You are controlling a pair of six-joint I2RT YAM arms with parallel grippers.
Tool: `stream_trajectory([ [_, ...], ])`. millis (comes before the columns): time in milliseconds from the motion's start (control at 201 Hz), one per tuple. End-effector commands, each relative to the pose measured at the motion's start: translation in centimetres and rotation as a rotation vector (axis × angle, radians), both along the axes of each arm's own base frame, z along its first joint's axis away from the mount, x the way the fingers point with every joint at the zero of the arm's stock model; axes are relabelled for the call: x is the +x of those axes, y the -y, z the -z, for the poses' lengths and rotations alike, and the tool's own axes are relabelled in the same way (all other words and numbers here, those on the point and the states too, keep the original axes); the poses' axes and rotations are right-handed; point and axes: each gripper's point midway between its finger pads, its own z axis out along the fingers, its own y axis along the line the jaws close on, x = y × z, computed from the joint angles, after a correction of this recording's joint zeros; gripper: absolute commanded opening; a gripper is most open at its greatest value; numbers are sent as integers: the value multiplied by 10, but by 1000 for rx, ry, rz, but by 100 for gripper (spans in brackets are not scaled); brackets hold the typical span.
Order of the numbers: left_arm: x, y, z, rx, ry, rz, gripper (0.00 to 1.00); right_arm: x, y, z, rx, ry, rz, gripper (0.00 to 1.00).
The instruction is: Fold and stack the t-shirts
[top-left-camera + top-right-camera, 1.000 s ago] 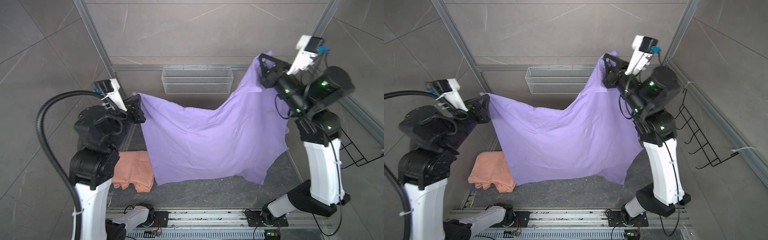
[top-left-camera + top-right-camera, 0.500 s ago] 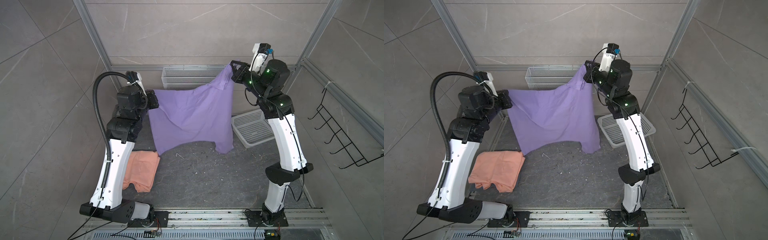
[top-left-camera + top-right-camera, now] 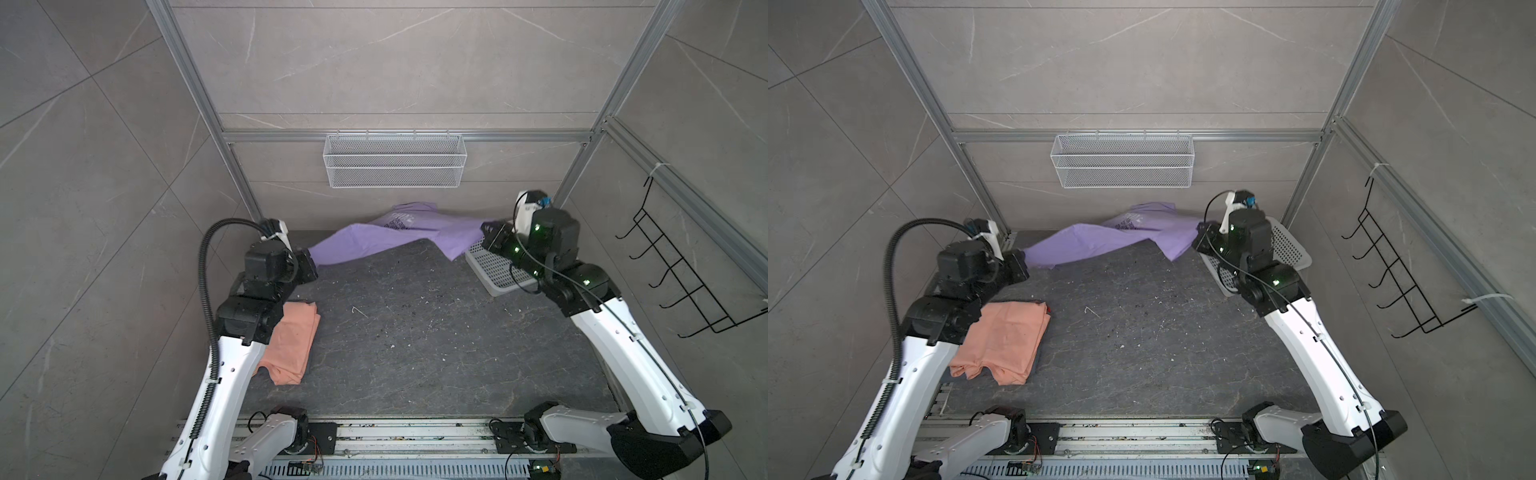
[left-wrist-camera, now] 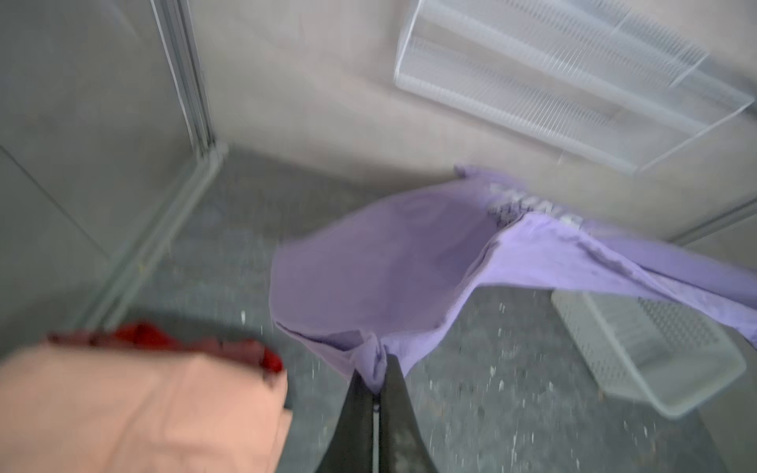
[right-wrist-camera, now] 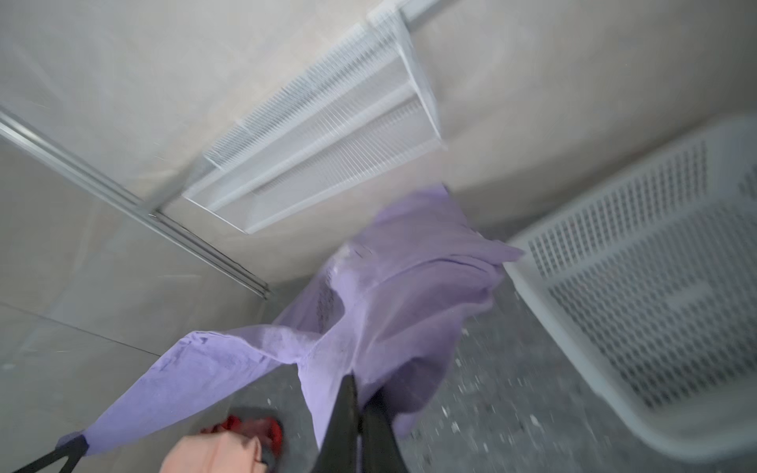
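The soft lavender purple cloth t-shirt point(image 3: 365, 243) carries dark purple chest lettering point(image 3: 397, 220). The salmon-peach cloth t-shirt point(image 3: 293, 340) is plain, with a red patch point(image 4: 270, 360) showing at its edge. The perforated plastic basket point(image 3: 494, 270) is white. The flat stone-look tabletop point(image 3: 415, 332) is dark grey with pale flecks.

**Soft cloth, hard plastic, dull stone**

The lavender t-shirt point(image 3: 365, 245) and salmon t-shirt point(image 3: 293, 336) are soft, matt cloth, the lavender one creased. The plastic basket point(image 3: 494, 270) is white and perforated. The worktop point(image 3: 415, 332) looks like dark, rough, speckled stone. The wall basket point(image 3: 395, 162) is fine white metal mesh.
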Motion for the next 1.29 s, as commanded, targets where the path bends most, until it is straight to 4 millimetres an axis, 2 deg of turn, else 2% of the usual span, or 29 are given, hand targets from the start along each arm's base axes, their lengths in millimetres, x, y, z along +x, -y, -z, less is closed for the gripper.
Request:
stream_trajectory([
  [0, -44, 15, 102, -176, -313, -21, 0, -34, 17, 113, -32, -301, 114, 0],
  [80, -68, 14, 148, -225, -454, -81, 0, -55, 21, 175, -72, -450, 144, 0],
  [169, -87, 13, 175, -262, -551, -133, 0, -73, 29, 223, -126, -565, 183, 0],
  [264, -97, 17, 195, -287, -618, -138, 0, -87, 41, 251, -193, -652, 227, 0],
  [398, -113, 15, 219, -277, -716, -166, 3, -105, 49, 272, -250, -755, 233, 0],
  [468, -121, 12, 225, -263, -756, -187, 4, -120, 57, 281, -282, -818, 257, 0],
  [543, -127, 9, 222, -248, -779, -199, 4, -137, 68, 286, -313, -881, 293, 0],
  [702, -140, -13, 208, -163, -803, -294, 4, -166, 81, 277, -314, -946, 335, 0],
  [752, -143, -19, 205, -131, -810, -316, 4, -176, 86, 271, -315, -963, 351, 3],
  [841, -151, -27, 203, -90, -844, -355, 9, -195, 98, 257, -329, -1004, 401, 20],
  [941, -152, -40, 187, -38, -827, -415, 22, -204, 110, 223, -317, -970, 457, 41],
  [1000, -142, -49, 168, -17, -746, -442, 37, -193, 111, 197, -280, -873, 467, 48],
  [1070, -125, -51, 146, -25, -650, -441, 51, -172, 109, 171, -244, -753, 463, 51],
  [1160, -101, -39, 129, -67, -583, -384, 54, -138, 95, 151, -222, -632, 416, 52],
  [1289, -56, -3, 128, -183, -537, -243, 58, -77, 59, 147, -206, -495, 300, 53],
])
